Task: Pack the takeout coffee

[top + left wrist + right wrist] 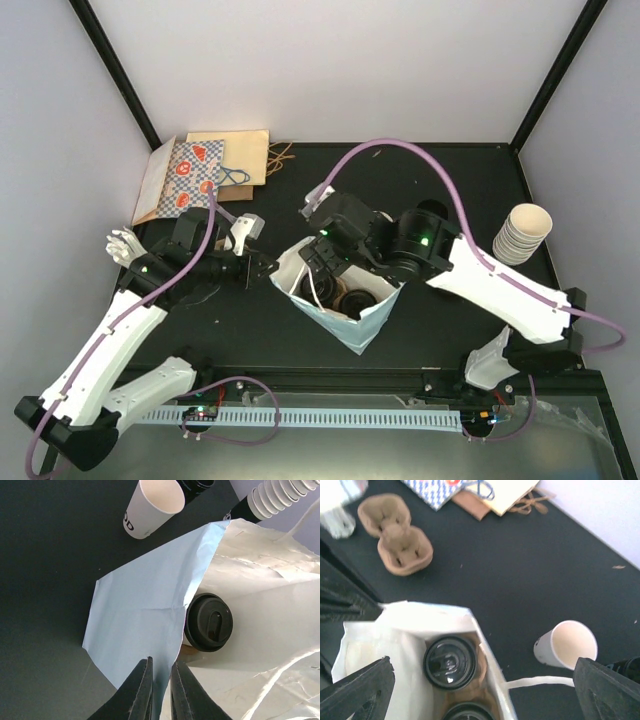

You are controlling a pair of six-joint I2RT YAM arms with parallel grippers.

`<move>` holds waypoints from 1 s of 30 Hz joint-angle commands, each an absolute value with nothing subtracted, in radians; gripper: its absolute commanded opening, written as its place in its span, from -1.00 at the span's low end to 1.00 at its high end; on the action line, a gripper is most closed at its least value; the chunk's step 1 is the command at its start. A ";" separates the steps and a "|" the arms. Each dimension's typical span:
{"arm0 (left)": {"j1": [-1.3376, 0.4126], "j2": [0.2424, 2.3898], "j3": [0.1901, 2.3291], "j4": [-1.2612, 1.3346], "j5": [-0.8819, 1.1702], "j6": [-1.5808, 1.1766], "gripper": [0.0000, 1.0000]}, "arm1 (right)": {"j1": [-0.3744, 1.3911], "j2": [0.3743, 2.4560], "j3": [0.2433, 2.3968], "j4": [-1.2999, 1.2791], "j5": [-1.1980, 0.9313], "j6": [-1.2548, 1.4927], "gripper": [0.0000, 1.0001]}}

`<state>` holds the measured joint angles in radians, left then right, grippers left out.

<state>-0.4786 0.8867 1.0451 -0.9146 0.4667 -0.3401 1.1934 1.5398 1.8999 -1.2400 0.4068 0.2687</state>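
The light blue paper bag stands open in the middle of the table. Two takeout coffee cups with black lids sit inside it on brown cardboard. In the right wrist view one lid shows whole and a second shows at the bottom edge. One lid also shows in the left wrist view. My left gripper is shut on the bag's left rim; it also shows in the top view. My right gripper is open and empty above the bag's mouth, seen from above in the top view.
An empty lidless cup stands on the table beside the bag, with the bag's white handle near it. A brown cardboard carrier sits further off. Flat paper bags lie at the back left. A stack of cups stands at the right.
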 commanded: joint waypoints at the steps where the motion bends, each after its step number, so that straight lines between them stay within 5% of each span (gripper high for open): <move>1: -0.483 0.898 1.079 -0.934 0.441 -0.328 -0.73 | 1.192 1.434 1.894 -1.101 0.535 0.268 1.00; 5: -0.483 0.906 1.090 -0.932 0.438 -0.330 -0.58 | 1.192 1.310 1.815 -0.997 0.506 0.242 1.00; 10: -0.485 0.919 1.135 -0.956 0.403 -0.310 0.21 | 1.192 1.163 1.740 -0.919 0.452 0.244 1.00; 14: -0.485 0.929 1.165 -0.959 0.376 -0.297 0.45 | 1.192 1.057 1.668 -0.866 0.414 0.252 1.00; 26: -0.527 1.004 1.236 -0.958 0.393 -0.278 0.47 | 1.192 0.994 1.569 -0.859 0.384 0.303 1.00; 30: -0.572 1.059 1.285 -0.987 0.329 -0.254 0.23 | 1.191 0.974 1.534 -0.851 0.411 0.312 1.00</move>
<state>-0.5346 1.0187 1.2068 -0.9554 0.3885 -0.2893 1.1934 0.9989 1.5581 -0.8711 0.3763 0.2836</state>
